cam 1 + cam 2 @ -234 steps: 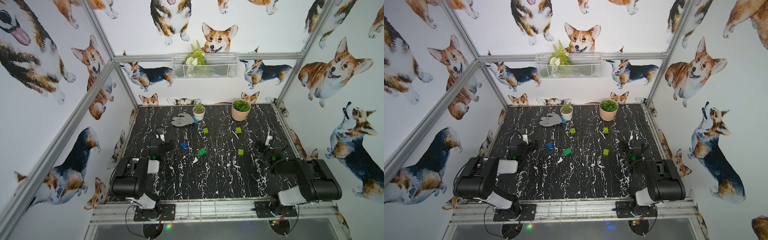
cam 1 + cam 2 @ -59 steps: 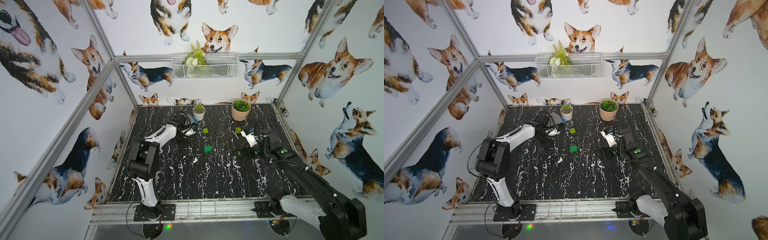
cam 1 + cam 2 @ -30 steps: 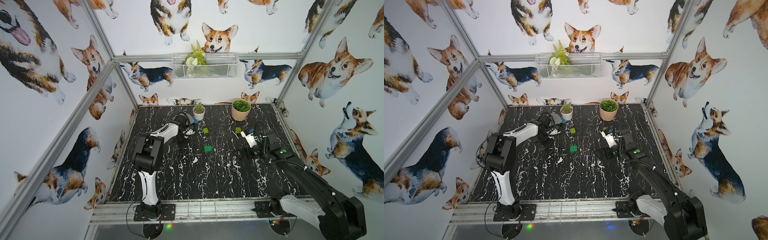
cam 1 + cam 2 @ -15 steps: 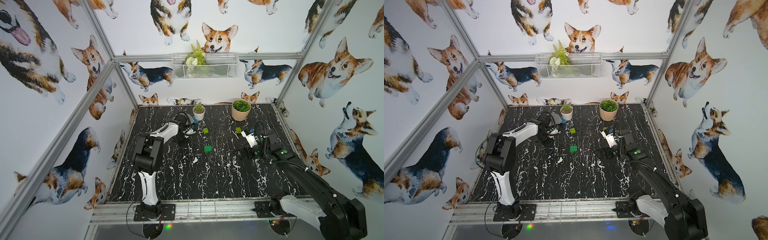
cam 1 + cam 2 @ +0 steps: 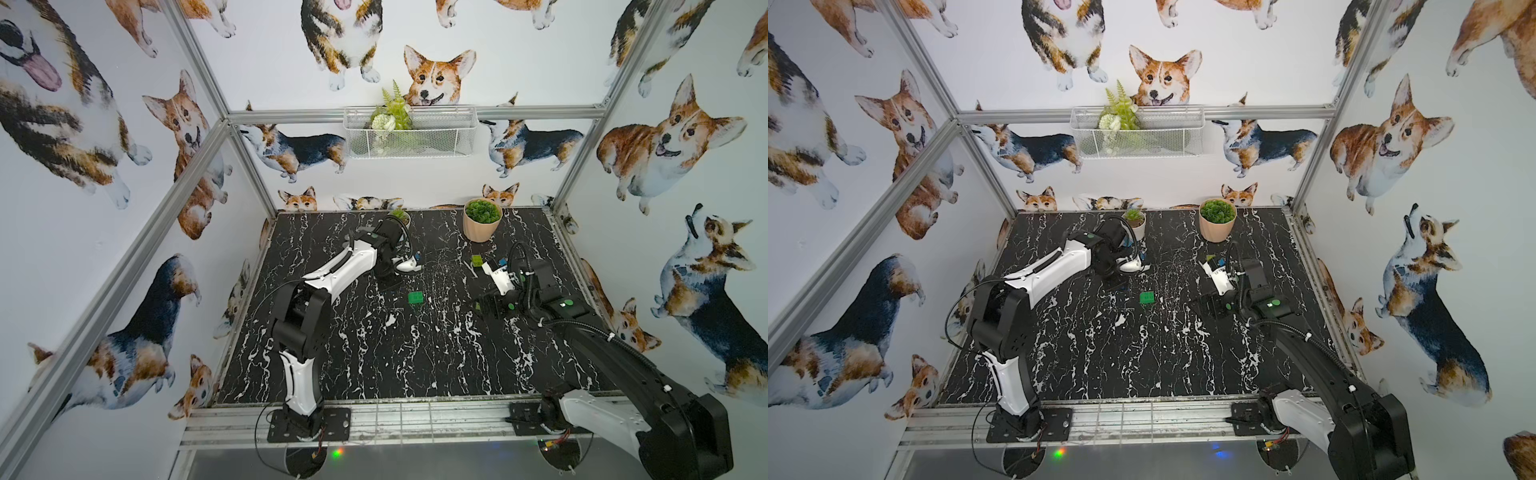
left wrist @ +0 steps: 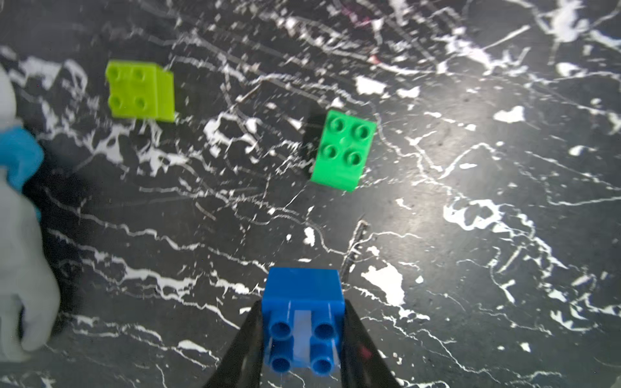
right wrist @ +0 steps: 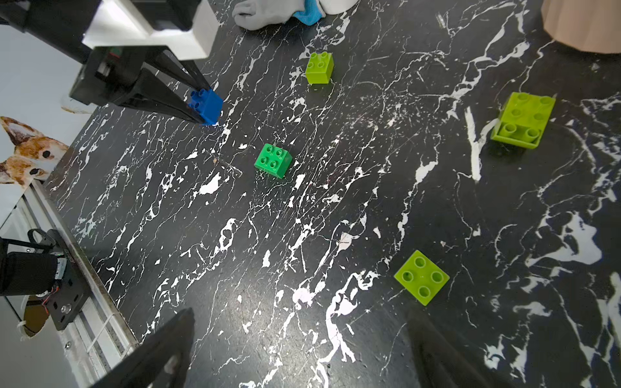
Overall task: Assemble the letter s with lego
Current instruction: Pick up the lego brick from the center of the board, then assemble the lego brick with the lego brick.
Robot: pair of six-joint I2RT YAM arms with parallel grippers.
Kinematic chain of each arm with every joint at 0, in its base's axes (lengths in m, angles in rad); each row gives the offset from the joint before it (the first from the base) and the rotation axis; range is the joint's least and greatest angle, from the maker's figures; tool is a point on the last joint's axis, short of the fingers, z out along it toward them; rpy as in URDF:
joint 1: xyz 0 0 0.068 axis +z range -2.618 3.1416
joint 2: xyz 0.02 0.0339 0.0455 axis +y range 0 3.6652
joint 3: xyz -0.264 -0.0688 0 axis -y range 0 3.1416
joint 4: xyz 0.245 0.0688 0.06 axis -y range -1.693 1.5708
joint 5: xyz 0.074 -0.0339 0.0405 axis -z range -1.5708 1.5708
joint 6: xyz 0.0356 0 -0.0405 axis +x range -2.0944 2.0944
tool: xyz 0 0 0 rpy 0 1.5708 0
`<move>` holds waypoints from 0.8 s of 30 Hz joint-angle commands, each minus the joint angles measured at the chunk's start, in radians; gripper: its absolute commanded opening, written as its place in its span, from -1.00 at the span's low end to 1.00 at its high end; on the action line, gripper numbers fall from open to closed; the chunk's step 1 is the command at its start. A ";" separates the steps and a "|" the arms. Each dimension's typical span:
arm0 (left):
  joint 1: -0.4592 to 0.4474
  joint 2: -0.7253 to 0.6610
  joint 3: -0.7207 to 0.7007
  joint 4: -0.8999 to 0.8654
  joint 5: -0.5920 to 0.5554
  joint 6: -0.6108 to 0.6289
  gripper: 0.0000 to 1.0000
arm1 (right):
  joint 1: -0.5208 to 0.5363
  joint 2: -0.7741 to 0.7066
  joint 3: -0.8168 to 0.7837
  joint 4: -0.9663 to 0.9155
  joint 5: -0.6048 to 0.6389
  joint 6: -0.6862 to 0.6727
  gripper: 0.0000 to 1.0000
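Corgi-print wallpaper point(image 5: 124, 124) covers all three walls around me (dogs at every size), edged by an aluminium frame point(image 5: 519, 111). A white wire basket point(image 5: 440, 139) of fern point(image 5: 395, 109) hangs on the back wall above a black, white-veined marble tabletop point(image 5: 415, 353).

A middle brick point(image 5: 415, 297) is set on the desk point(image 5: 374, 365). Just left of it, a held brick point(image 6: 302, 295) is gripped in the left hand point(image 7: 203, 106). Behind it a rear brick point(image 7: 319, 67) is placed, with a glove point(image 7: 268, 13) and a left pot point(image 5: 401, 216) further back. To its right a right brick point(image 7: 421, 277) is found; behind-right, a right-rear brick point(image 5: 477, 261), then a right pot point(image 5: 482, 226).
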 commanded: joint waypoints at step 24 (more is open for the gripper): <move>-0.163 0.288 0.284 -0.092 0.016 0.166 -1.00 | -0.046 0.003 -0.063 0.071 0.032 0.040 1.00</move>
